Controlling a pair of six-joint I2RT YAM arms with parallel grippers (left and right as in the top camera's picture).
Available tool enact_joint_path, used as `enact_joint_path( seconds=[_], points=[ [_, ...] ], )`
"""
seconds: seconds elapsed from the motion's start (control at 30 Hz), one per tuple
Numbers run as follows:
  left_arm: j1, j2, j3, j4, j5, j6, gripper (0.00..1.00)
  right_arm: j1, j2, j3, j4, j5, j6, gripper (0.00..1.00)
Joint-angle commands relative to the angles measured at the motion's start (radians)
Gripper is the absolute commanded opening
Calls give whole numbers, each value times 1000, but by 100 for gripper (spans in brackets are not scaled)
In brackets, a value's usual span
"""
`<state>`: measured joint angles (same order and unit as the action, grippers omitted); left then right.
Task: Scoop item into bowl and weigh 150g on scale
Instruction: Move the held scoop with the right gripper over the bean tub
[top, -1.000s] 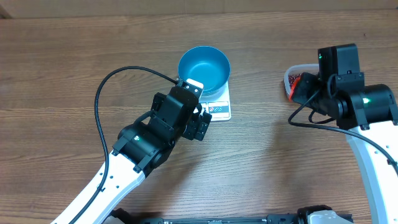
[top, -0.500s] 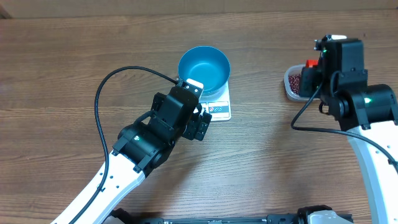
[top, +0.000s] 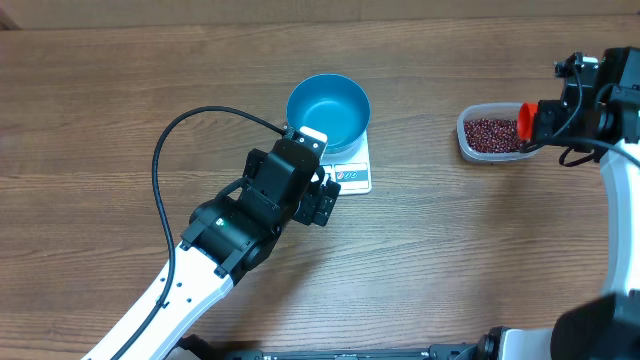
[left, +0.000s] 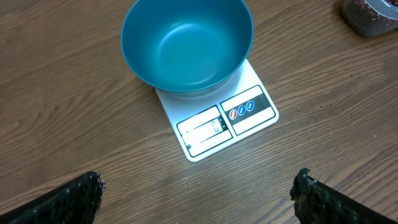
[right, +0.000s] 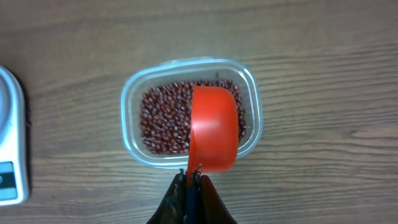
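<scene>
I see a brown wooden table (top: 100, 100) with long streaks of grain running across it. The scale (left: 217, 121) is a thin, flat white rectangle with soft corners. Along its near edge it has a small pale display and a dark strip with little round red and blue buttons.

The bowl (top: 328, 110) sits on the far part of the scale. It is round and deep, smooth and a bit shiny, and teal-blue inside and out. It looks about as wide as the scale, and I can see right down to its bare bottom.

My left gripper (left: 196, 193) hangs over the table just in front of the scale, on the display side. Its jaws are spread wide apart with nothing between them. The black fingertips (left: 74, 199) look rough and bumpy. A black cable (top: 165, 170) loops off the left arm, to the left of the scale.

Well off to the right of the scale is a clear plastic tub (right: 130, 118) with rounded corners. The beans (right: 161, 118) are in it, lots of tiny dark red ovals in a loose heap.

My right gripper (right: 189, 180) is on the tub side, far from the scale. Its jaws are pinched tight on the thin handle of an orange-red scoop (right: 214, 127). The scoop is smooth plastic with a rounded cup, and it is over the beans in the tub. I can't tell if it touches them.
</scene>
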<state>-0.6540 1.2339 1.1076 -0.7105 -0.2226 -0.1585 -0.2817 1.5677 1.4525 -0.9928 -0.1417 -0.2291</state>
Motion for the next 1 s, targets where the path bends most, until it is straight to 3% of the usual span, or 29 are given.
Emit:
enact_joint_path(
  seconds=[0.0,0.27,0.97],
  points=[
    [6,5,9,4,-20,-14,100,-25,48,19,14,-85,-111,4],
    [6,5,9,4,-20,-14,100,-24,129,18,113,-85,-167,4],
    [6,5,9,4,-20,-14,100,-28,243,-40,124,-78,-233,4]
  ],
)
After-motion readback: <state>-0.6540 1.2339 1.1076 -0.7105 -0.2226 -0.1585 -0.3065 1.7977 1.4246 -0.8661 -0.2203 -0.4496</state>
